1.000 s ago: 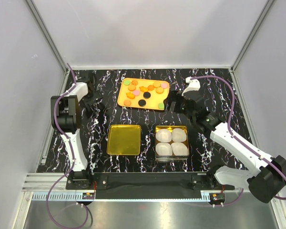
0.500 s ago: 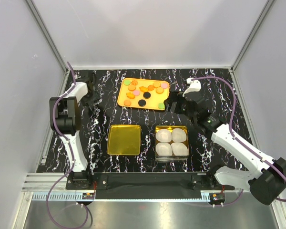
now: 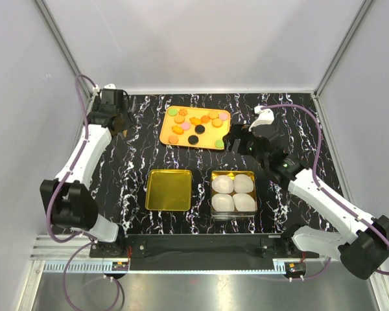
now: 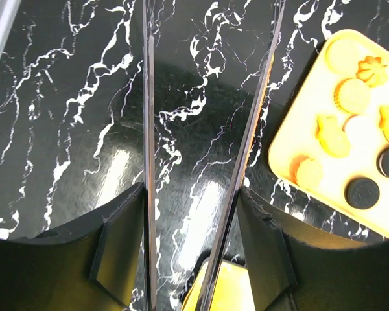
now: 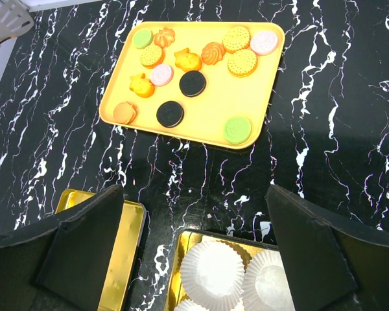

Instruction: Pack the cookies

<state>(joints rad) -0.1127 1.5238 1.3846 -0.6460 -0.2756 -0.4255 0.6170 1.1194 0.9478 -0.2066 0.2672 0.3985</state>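
Packing is not yet under way: the four paper cups (image 5: 211,265) in the tin (image 3: 233,173), near right, are sitting empty, with the lid (image 3: 168,190) lying to its left. The left end effector (image 4: 207,97) is holding a pair of tongs and the right end effector (image 5: 194,194) is hanging released, grasping nothing. All cookies (image 5: 193,83) are resting on the far tray (image 5: 201,116) — bare bench (image 3: 279,116) is flanking its raised rim.

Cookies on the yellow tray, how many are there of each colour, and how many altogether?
Orange cookies: 8
Black cookies: 2
Pink cookies: 2
Green cookies: 2
Total: 14
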